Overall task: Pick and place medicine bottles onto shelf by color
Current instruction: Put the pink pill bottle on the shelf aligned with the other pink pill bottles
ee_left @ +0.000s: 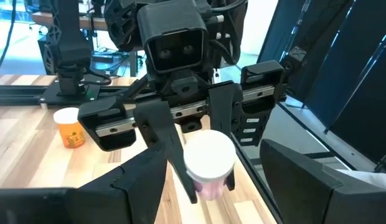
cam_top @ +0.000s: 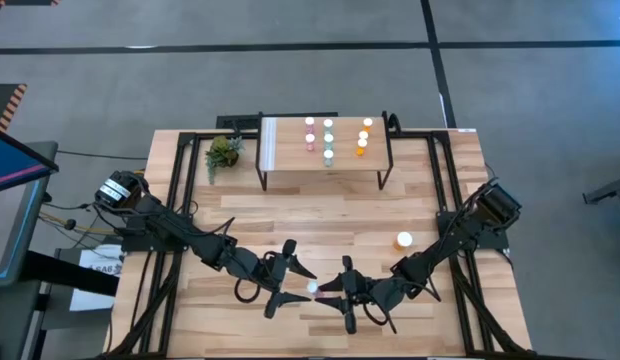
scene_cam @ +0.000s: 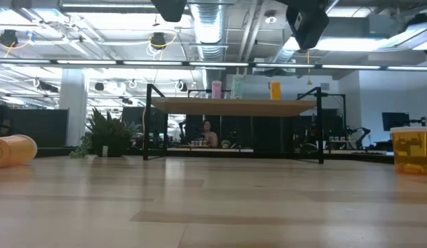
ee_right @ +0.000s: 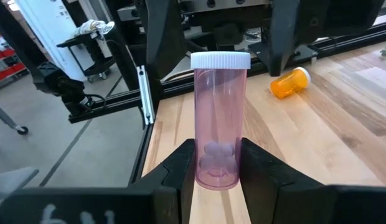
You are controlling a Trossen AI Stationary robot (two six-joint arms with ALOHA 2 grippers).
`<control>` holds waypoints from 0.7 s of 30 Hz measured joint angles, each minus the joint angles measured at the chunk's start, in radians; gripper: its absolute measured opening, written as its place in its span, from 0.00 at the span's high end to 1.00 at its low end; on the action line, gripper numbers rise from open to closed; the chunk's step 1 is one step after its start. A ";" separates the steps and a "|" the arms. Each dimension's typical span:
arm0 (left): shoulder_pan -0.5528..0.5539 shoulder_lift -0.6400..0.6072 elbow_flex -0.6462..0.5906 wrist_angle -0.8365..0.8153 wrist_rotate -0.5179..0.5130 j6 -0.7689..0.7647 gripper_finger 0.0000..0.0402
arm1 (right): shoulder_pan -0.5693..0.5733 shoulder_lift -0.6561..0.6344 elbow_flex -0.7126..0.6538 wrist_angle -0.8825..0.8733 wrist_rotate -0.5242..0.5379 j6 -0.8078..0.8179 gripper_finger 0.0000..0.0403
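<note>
A pink medicine bottle (ee_right: 219, 118) with a white cap is held up between the two arms near the table's front, and my right gripper (cam_top: 328, 292) is shut on it. My left gripper (cam_top: 300, 285) faces it, open. Its fingers (ee_right: 160, 43) stand on either side of the cap without touching it. The shelf (cam_top: 280, 150) at the back carries rows of pink (cam_top: 310, 134), teal (cam_top: 328, 139) and orange (cam_top: 364, 135) bottles standing on its top. One orange bottle (cam_top: 403, 240) stands upright on the table. Another (ee_right: 291, 81) lies on its side. My right gripper pinches the pink bottle's lower body (ee_right: 216, 158), just above its base, between its two fingers (ee_right: 180, 171). The fingers come in about level from the table's right and lie across the bottle. The bottle stands upright in the hold, cap up, off the tabletop.
A small green plant (cam_top: 224, 152) stands left of the shelf. Black frame rails (cam_top: 180, 190) run along the table's left and right sides. Bare wood lies between the shelf and the grippers. A person shows far off in the room beyond the table (scene_cam: 206, 131).
</note>
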 joint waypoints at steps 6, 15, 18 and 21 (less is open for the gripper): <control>0.000 0.000 0.000 0.000 -0.001 0.000 0.44 | 0.000 0.000 0.000 0.000 0.000 0.002 0.69; 0.000 0.000 0.000 0.000 0.009 -0.005 0.48 | 0.000 0.000 0.000 0.000 0.000 -0.037 0.69; 0.000 0.000 0.000 0.000 0.009 -0.009 0.48 | 0.000 0.000 0.000 0.000 0.000 -0.054 0.69; 0.000 0.000 0.000 0.000 0.009 -0.010 0.48 | 0.000 0.000 0.000 -0.001 0.000 -0.061 0.69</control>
